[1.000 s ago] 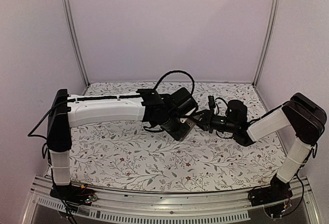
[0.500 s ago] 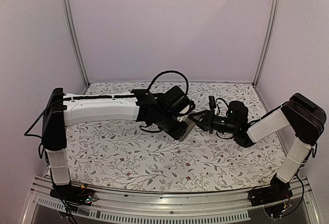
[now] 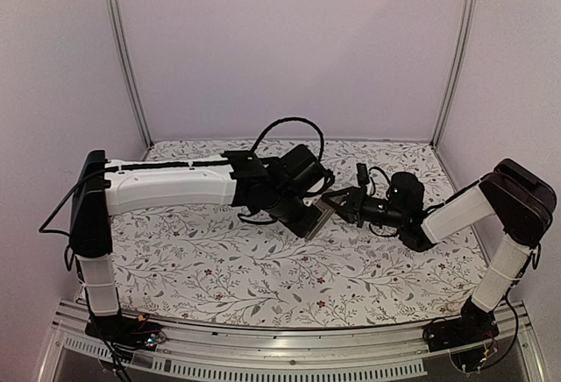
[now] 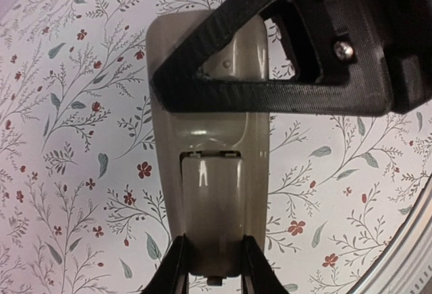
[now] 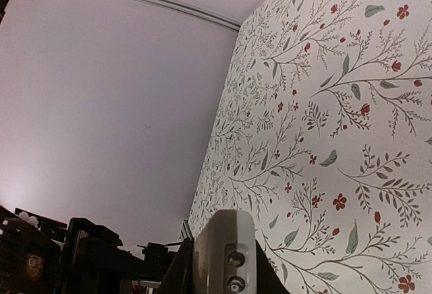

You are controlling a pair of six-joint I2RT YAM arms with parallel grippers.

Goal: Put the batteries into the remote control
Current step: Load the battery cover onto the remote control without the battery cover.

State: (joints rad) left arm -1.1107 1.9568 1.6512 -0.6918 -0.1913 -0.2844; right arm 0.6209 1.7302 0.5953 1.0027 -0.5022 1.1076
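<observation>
Count: one remote control (image 4: 209, 193) | Look: slim, grey-tan back showing, rectangular panel at one end | Place: held above the table's (image 3: 219, 268) middle | left gripper (image 4: 212, 270) clamps panel end | right gripper (image 5: 219, 270) clamps other end

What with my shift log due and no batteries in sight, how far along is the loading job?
Done: the remote control is off the table, back facing the left wrist camera. In hand: the left gripper and right gripper both clamp it. Left: unclear; its rear panel looks loose and no batteries show in any view, so they may already be inside or not yet fetched.
</observation>
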